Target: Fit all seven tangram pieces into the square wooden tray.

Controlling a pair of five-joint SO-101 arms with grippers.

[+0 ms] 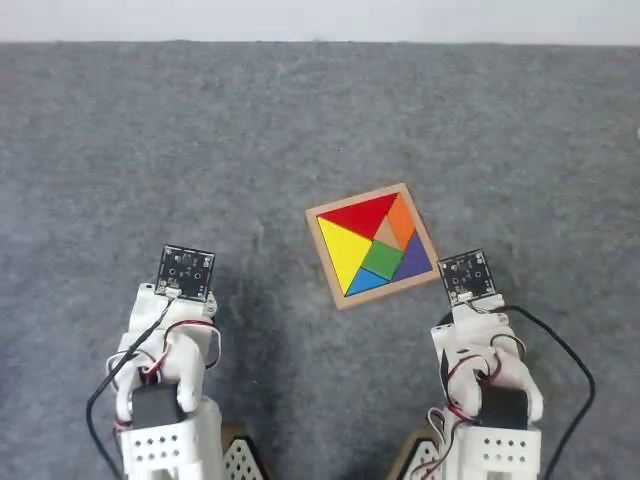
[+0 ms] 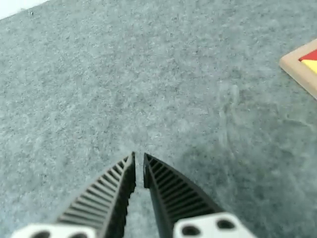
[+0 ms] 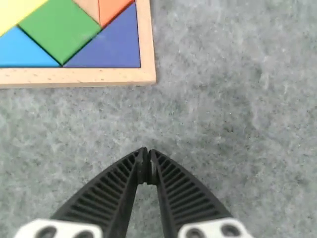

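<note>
Final step: tray [image 3: 74, 77] looks full, prob. done.
L gripper [image 2: 139, 157] well off tray, R gripper [image 3: 147, 151] beside its corner; both pinched together, empty. Next: check fit.

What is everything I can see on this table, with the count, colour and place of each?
wooden tray: 1, light wood, on the mat in front of the right arm, turned cornerwise
tangram pieces: 7, red, yellow, orange, tan, green, blue, purple; all inside the tray
mat: 1, grey, covers the table
wall strip: 1, white, far edge
left gripper: 1, black fingers, closed to a slit, empty, over bare mat
right gripper: 1, black fingers, closed, empty, near the tray's corner, not touching
</note>
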